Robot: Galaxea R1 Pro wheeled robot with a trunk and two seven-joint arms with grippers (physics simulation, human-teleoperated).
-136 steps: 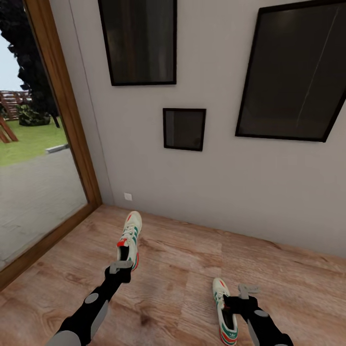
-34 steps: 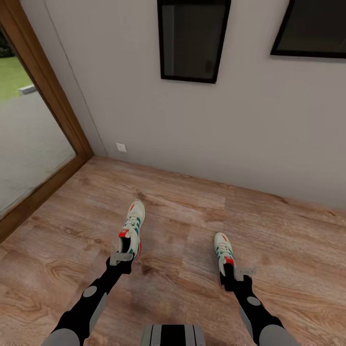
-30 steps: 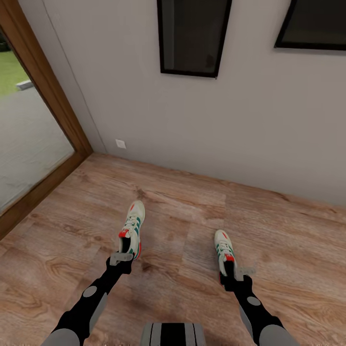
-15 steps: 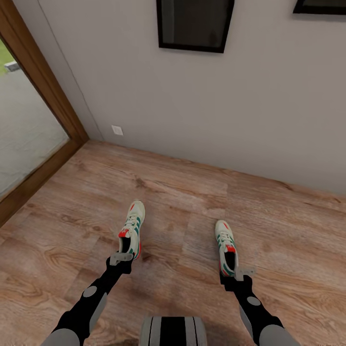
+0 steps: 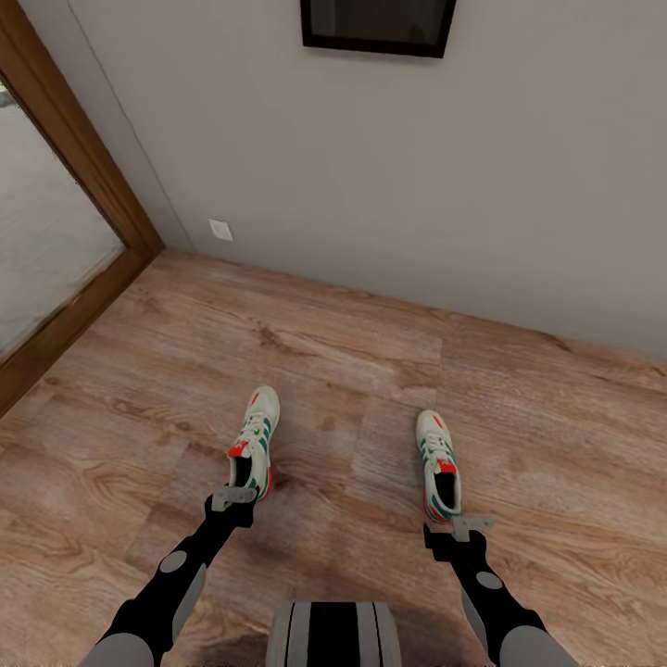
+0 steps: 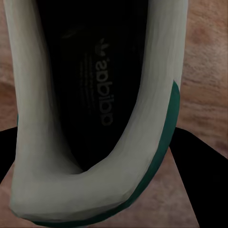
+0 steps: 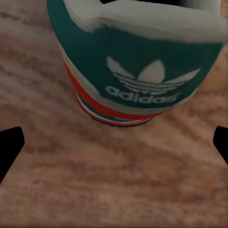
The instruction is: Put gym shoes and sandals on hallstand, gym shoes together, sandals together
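Observation:
Two white gym shoes with green stripes and red-orange accents are in front of me, toes toward the wall. My left gripper [image 5: 236, 496] is shut on the heel of the left gym shoe [image 5: 257, 434]. The left wrist view looks into that shoe's dark inside past its collar [image 6: 161, 71], with a black finger on each side. The right gym shoe [image 5: 437, 463] lies on the corridor floor [image 5: 352, 343]. My right gripper [image 5: 460, 530] is open just behind its heel [image 7: 142, 61], fingers spread wide and apart from it. The sandals and the hallstand are out of view.
A grey wall with a black picture frame [image 5: 378, 28] and a white socket [image 5: 220, 230] closes the far side. A wooden-framed glass door [image 5: 69, 185] runs along the left. My own base [image 5: 333, 635] shows between the arms.
The camera has tilted down, so wall and floor slid up the picture. The right gym shoe stayed on the floor and now sits farther ahead of the right gripper. The left shoe stayed with its gripper.

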